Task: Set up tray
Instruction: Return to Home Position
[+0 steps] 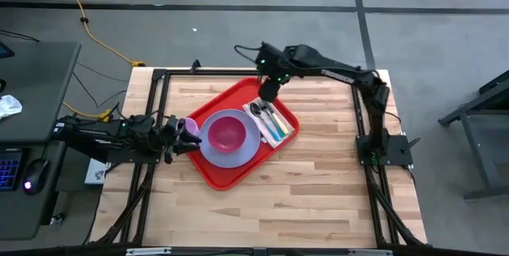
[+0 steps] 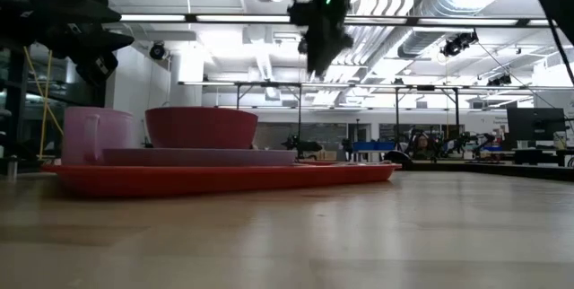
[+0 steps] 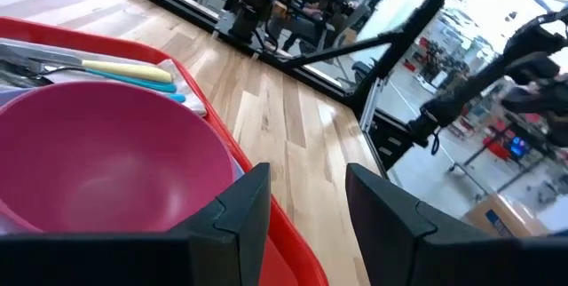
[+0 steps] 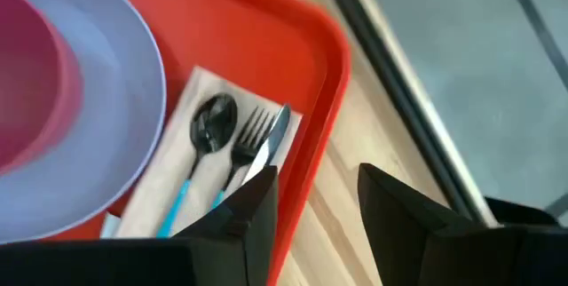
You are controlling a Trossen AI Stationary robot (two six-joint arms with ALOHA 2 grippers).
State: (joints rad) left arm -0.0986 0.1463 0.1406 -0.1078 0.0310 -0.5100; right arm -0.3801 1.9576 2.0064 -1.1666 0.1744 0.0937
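The red tray (image 1: 225,176) lies slantwise in the middle of the table. On it rests a lavender plate (image 1: 245,149) with a pink bowl (image 1: 227,131) on top. A lavender cup (image 1: 189,128) stands at the tray's left corner. A white napkin (image 1: 278,133) at the tray's right corner bears a spoon (image 4: 213,122), a fork (image 4: 251,131) and a knife (image 4: 273,135). My right gripper (image 1: 270,91) hangs open, high over the tray's far corner, slanting down. My left gripper (image 1: 176,135) waits open and level beside the cup, with nothing between its fingers (image 3: 240,206).
Bare wooden tabletop (image 1: 318,184) lies to the near and right of the tray. A black frame (image 1: 159,73) runs along the table's edges. A desk with a keyboard and mouse (image 1: 36,172) stands beyond the left edge.
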